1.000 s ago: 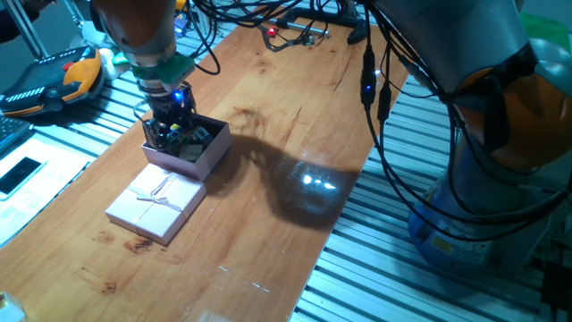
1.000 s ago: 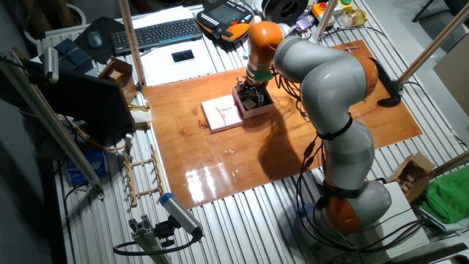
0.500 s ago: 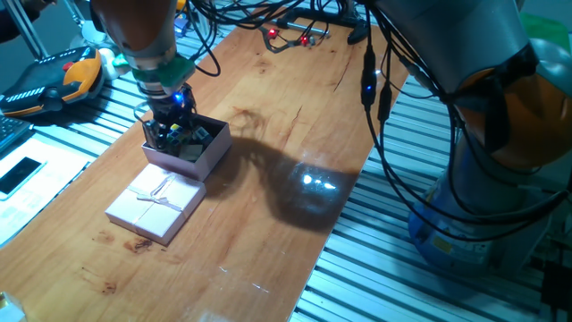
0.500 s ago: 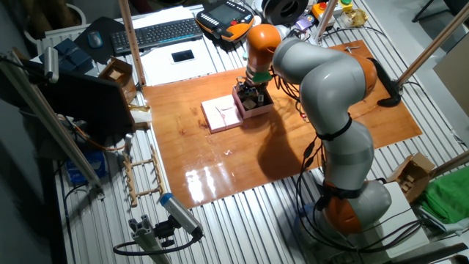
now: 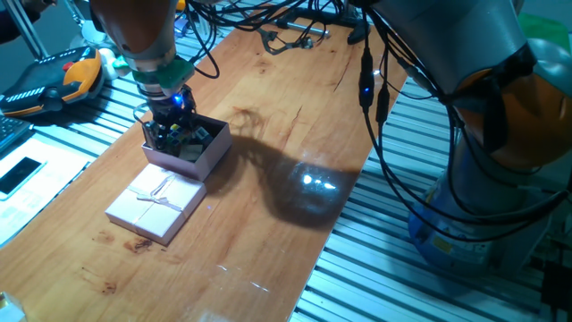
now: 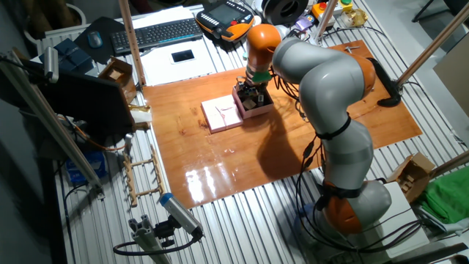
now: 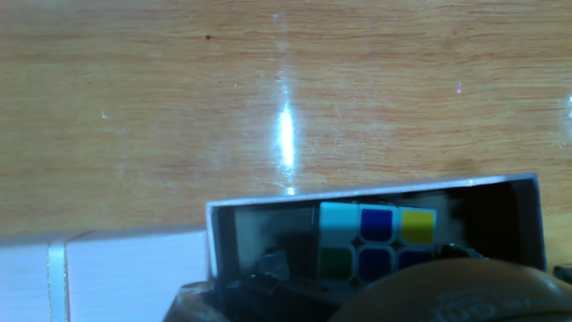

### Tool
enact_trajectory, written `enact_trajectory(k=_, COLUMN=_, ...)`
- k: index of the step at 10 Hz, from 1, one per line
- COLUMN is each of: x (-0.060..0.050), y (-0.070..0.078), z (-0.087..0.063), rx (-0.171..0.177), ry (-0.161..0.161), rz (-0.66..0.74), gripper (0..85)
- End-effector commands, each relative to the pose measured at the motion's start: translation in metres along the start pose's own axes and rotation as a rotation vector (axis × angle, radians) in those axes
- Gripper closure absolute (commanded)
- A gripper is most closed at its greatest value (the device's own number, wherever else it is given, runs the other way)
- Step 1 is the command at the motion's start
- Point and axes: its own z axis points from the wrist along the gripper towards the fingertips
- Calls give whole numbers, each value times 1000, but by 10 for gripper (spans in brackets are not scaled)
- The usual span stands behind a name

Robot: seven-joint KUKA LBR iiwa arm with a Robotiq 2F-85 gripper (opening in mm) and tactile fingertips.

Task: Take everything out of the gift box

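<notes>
- Wooden tabletop (image 5: 295, 116) fills the middle of one fixed view, ringed by slatted metal framing, with cables at the top edge and a teach pendant (image 5: 54, 80) at the upper left.
- Nearest you, at lower left in that view, the lid (image 5: 156, 204) lies flat on the wood with its ribbon bow up, just beside the box's near wall.
- Just behind it sits the gift box (image 5: 204, 154), open, left of centre in the frame.
- Your gripper (image 5: 170, 125) is down inside the box at its far-left corner; you cannot tell from these views how wide the fingers stand or whether they hold anything.
- From the hand view, the multicoloured puzzle cube (image 7: 375, 241) shows in the lower middle of the frame, resting inside against the dark lining.
- You cannot make out the grey-tan cube or the whitish piece; the gripper and the shadow hide the rest of the interior.
- Judging by this, nothing is out yet: no block lies on the wood, so the whole emptying is ahead of you.
- For room, the box walls hem the fingers closely, and the lid blocks the near side.
- Beyond the box, toward the right and upper part of the frame, bare wood gives you open space to set things down, short of the table's right edge.
</notes>
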Motion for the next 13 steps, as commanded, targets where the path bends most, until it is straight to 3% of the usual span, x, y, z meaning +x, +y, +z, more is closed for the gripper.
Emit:
enact_trajectory(k=1, x=0, y=0, z=1, rx=0, ry=0, rz=0, gripper=23)
enact_trajectory(k=7, x=-1, y=0, z=2, rx=0, ry=-5, rz=-5, gripper=110)
enact_trajectory(k=11, x=0, y=0, z=0, rx=1, ry=-3, rz=-13, gripper=303)
enact_trajectory(k=13, x=1, y=-1, z=-2, rx=0, ry=-8, rz=-2, gripper=317)
